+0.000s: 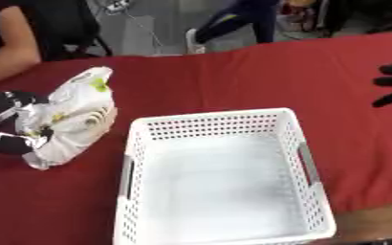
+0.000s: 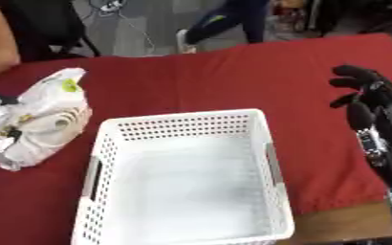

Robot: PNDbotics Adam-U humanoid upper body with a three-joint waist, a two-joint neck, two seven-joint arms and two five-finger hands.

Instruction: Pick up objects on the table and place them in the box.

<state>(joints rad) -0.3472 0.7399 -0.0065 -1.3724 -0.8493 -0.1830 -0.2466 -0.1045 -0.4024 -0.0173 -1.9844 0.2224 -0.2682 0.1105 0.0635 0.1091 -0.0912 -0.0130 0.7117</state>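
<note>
Left hand (image 1: 5,122): fingers curled on white bag (image 1: 72,117), left of box (image 1: 224,177)
Right hand (image 2: 366,95): fingers relaxed, holding nothing, above counter (image 1: 233,81)

The counter (image 1: 233,81) is covered in red. The box (image 1: 224,225) is white with perforated walls. The bag (image 1: 78,112) is white and silver, with yellow-green marks. Both robot hands are black.

The black and silver left hand (image 1: 7,122) at nine o'clock is cut by the picture's edge, its fingers partly hidden behind the crinkled white plastic snack bag (image 1: 72,119); the bag's print is too blurred to read; the white perforated plastic box (image 1: 224,177) loses its near rim at six o'clock; the black right hand (image 2: 368,95) at three o'clock is blurred.
</note>
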